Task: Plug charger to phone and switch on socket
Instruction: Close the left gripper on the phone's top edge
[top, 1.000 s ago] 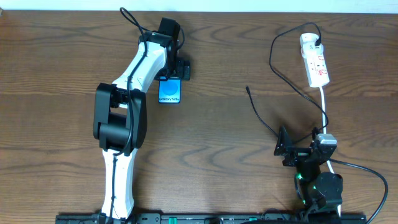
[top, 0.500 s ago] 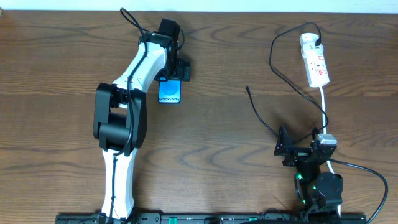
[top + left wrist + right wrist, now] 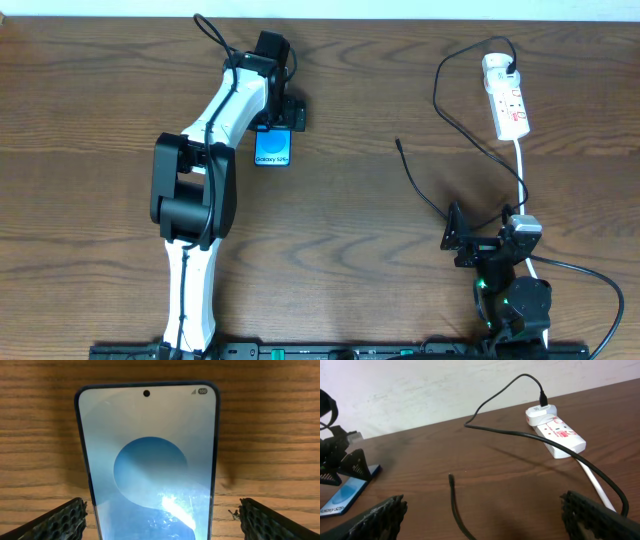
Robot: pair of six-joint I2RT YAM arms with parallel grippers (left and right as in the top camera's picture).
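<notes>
The phone (image 3: pixel 272 148) lies flat on the wooden table, its blue screen up. My left gripper (image 3: pixel 283 112) hangs over its far end. In the left wrist view the phone (image 3: pixel 150 455) fills the middle, and the left gripper (image 3: pixel 162 522) is open, one finger on each side of it, with a gap at both edges. The charger's connector tip (image 3: pixel 398 142) lies loose mid-table, and its black cable (image 3: pixel 437 90) loops back to a plug in the white socket (image 3: pixel 505 97). My right gripper (image 3: pixel 458 240) is open near the front, above the cable (image 3: pixel 457 510), with nothing between its fingers (image 3: pixel 380 517).
The socket's thick white cord (image 3: pixel 522 170) runs toward the right arm's base. A white wall (image 3: pixel 420 385) borders the far edge of the table. The socket (image 3: pixel 555 430) and the left gripper (image 3: pixel 340 460) also show in the right wrist view.
</notes>
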